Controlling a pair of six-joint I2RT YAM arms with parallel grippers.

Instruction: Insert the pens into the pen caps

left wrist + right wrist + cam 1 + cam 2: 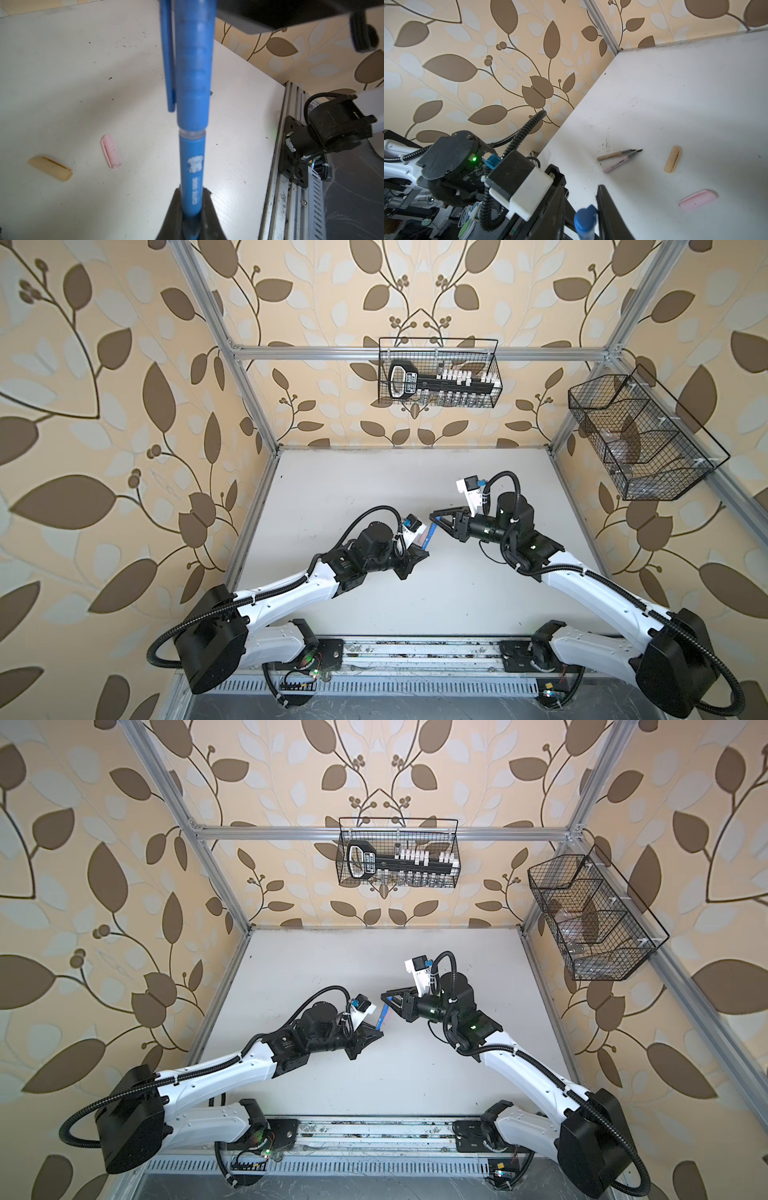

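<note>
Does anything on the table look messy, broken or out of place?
Nothing looks broken. The white table is flecked with dark specks and scribble marks, thickest beside the tan pen and pink pen, which lie uncapped with their tips converging.

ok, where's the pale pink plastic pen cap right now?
The pale pink plastic pen cap lies loose on the white table, near the tan plastic cap but not touching it. It shows in both wrist views.
</note>
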